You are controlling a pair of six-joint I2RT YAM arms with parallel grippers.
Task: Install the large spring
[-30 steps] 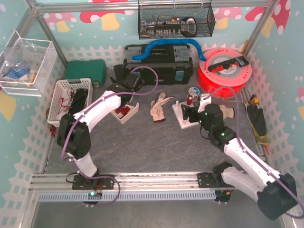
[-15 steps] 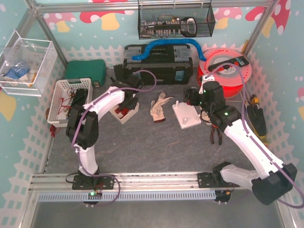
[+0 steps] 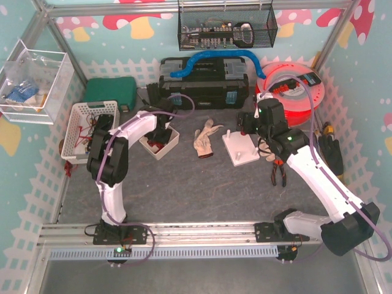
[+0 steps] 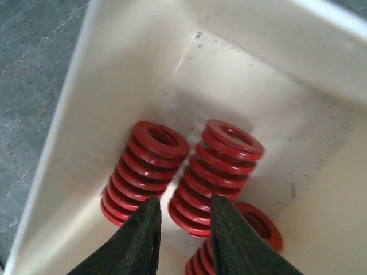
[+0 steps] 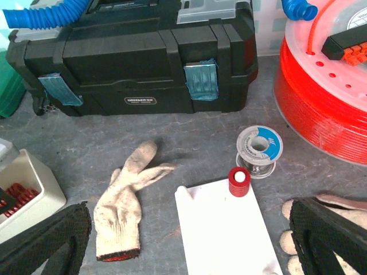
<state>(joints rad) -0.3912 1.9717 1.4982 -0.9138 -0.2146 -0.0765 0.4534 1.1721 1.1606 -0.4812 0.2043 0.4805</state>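
Several large red springs lie in a white bin (image 4: 114,86), also in the top view (image 3: 173,142). Two stand side by side, one on the left (image 4: 146,172) and one on the right (image 4: 218,175); a third (image 4: 261,223) lies lower right. My left gripper (image 4: 183,232) is open inside the bin, its fingertips (image 4: 140,240) straddling the foot of the right spring without touching it. The white peg plate (image 5: 226,229) carries one red spring (image 5: 239,181) on its far right peg; the far left peg (image 5: 184,192) is bare. My right gripper (image 5: 186,243) hangs wide open and empty above the plate.
A work glove (image 5: 126,200) lies left of the plate and another (image 5: 327,220) to its right. A solder spool (image 5: 260,148), a black toolbox (image 5: 143,54) and a red filament reel (image 5: 324,86) stand behind. Pliers (image 3: 278,174) and a white basket (image 3: 82,131) lie at the sides.
My right arm has risen from the plate and drawn back toward the far side, open. My left arm has moved down into the white bin over the springs.
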